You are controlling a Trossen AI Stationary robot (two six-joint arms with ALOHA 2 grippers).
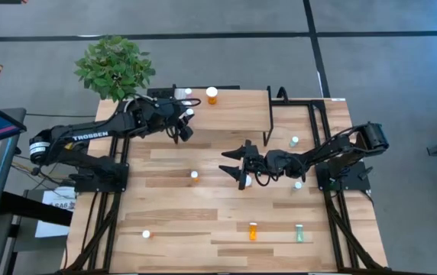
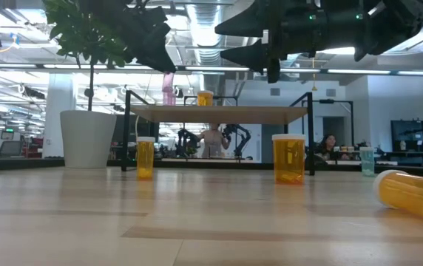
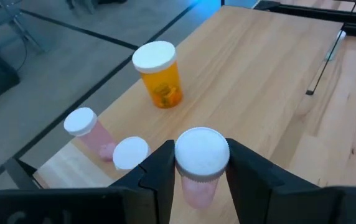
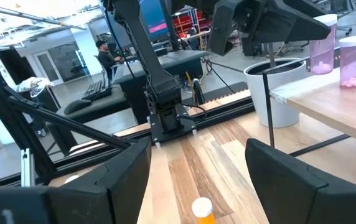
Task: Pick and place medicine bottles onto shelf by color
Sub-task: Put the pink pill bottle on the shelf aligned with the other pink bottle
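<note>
The shelf (image 1: 234, 114) stands at the table's far edge, with a large orange bottle (image 1: 212, 95) and two pink bottles (image 3: 81, 122) (image 3: 130, 153) upright on its top. My left gripper (image 1: 185, 127) is over the shelf's left part, shut on a third pink bottle (image 3: 201, 154). My right gripper (image 1: 230, 163) is open above the table's middle. An orange white-capped bottle (image 4: 201, 208) stands on the table just below it, and the fingers touch nothing. My left gripper pinches the pink bottle between its two fingers at the white cap's sides (image 3: 179, 163), coming from above and slanting down. The bottle stays upright over the shelf's wood top. I cannot tell whether its base rests on the top.
Other bottles are on the table: a small orange one (image 1: 194, 176), a white-capped one near the front left (image 1: 146, 234), an orange (image 1: 253, 231) and a green (image 1: 299, 233) lying near the front, and two green ones (image 1: 295, 141) (image 1: 298, 184) at the right. A potted plant (image 1: 114, 67) stands at the far left.
</note>
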